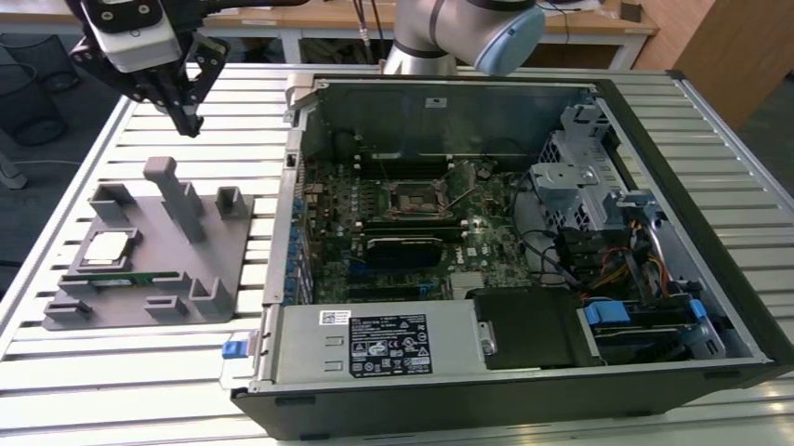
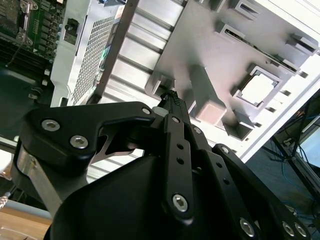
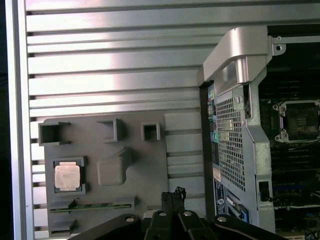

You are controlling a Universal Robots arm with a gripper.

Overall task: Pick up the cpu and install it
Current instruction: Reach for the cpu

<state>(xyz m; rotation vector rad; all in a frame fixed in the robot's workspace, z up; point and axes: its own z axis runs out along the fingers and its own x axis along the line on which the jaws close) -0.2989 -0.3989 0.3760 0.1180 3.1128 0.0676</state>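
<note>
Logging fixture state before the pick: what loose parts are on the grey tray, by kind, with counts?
On the grey tray:
cpu: 1
memory stick: 1
Total: 2

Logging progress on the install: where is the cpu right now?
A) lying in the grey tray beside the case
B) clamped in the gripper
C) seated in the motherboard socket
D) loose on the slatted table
A: the cpu lies silver side up in a recess of the grey tray, with the gripper raised apart from it.
</note>
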